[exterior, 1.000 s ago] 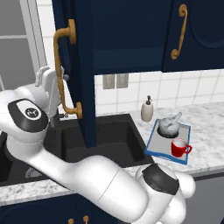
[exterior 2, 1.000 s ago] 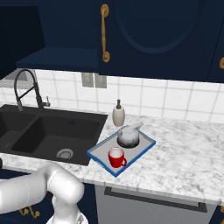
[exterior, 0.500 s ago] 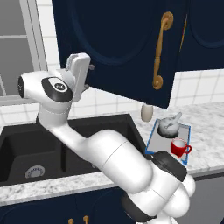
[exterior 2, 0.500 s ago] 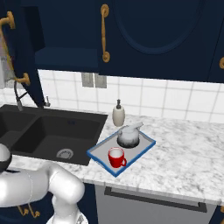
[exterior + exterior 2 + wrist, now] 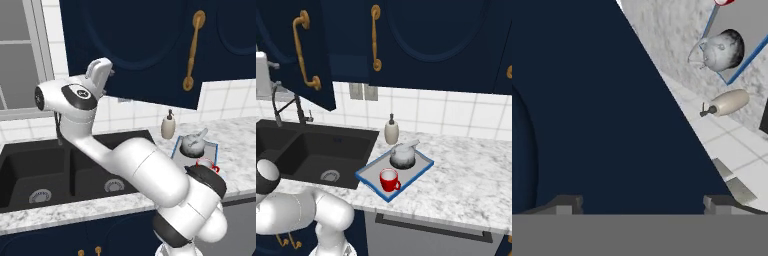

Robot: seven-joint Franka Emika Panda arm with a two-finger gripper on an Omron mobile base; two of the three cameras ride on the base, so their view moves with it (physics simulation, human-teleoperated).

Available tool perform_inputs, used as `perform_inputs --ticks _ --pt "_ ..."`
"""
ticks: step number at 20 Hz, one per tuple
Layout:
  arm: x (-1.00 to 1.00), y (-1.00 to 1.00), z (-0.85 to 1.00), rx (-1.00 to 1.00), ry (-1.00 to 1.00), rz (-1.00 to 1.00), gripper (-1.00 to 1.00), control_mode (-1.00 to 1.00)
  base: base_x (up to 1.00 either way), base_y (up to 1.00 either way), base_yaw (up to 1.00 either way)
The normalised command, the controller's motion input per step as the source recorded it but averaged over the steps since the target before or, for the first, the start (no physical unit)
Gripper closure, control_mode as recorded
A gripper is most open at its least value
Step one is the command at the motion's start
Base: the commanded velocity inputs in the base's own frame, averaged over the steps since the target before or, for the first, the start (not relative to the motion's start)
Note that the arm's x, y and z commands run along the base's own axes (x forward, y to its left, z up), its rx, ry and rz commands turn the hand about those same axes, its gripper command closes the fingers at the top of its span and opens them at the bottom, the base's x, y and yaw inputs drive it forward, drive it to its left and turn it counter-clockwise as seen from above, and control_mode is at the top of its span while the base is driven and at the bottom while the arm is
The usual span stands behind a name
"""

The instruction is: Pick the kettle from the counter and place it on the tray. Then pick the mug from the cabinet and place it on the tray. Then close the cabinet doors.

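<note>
Pretty clearly a home kitchen: black double sink [image 5: 316, 152] set into a speckled marble-look counter [image 5: 471, 185], white tiled wall behind, navy cabinet doors [image 5: 145, 50] with brass handles up at 12 o'clock, soap dispenser [image 5: 391, 131] by the sink.

No readable text, labels, brands or numbers anywhere: cabinet doors, tray, kettle, mug, soap bottle and counter are all plain, unmarked surfaces.
</note>
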Motion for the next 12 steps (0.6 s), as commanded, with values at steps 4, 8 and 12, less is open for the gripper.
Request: perform_inputs --ticks 4,8,12 --pt "0.95 -0.93 0.01 0.06 -0.07 0.24 -1.00 -1.00 0.00 0.00 0.00" --pt "1.00 -0.82 0.00 0.06 -0.01 0.22 -1.00 -1.00 0.00 0.00 0.00" --pt "0.96 -0.76 0.00 0.06 -0.04 0.21 -1.00 -1.00 0.00 0.00 0.00"
